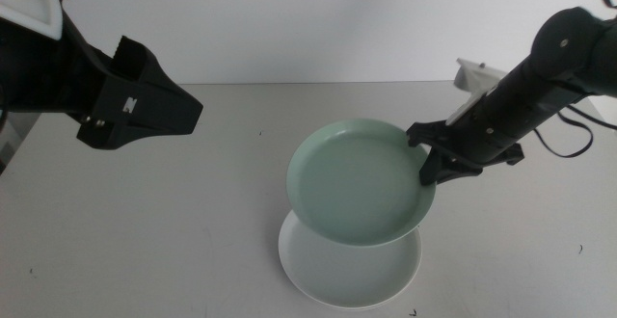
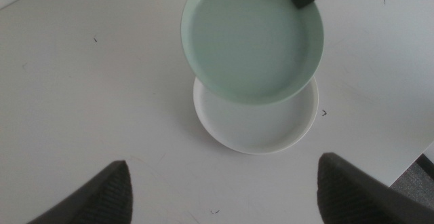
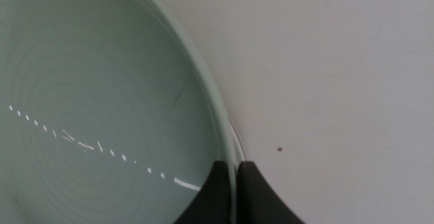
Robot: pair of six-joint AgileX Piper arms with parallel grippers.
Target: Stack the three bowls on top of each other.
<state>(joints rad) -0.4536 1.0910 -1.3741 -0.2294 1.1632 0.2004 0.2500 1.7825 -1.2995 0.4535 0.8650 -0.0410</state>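
While the right tool (image 1: 431, 160) grips the mint bowl (image 1: 359, 182), a white bowl (image 1: 352, 265) rests on the table (image 1: 145, 231)

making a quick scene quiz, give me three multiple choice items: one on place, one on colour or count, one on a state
1. Where is the mint bowl?
A over the white bowl
B at the table's far left corner
C under the white bowl

2. How many bowls show?
A one
B two
C four

3. The right end effector is
A wide open
B off the bowl
C shut on the mint bowl's rim

Answers: 1 A, it overlaps the white bowl from above. 2 B, only mint and white show. 3 C, the right wrist view shows the jaws pinching the rim.
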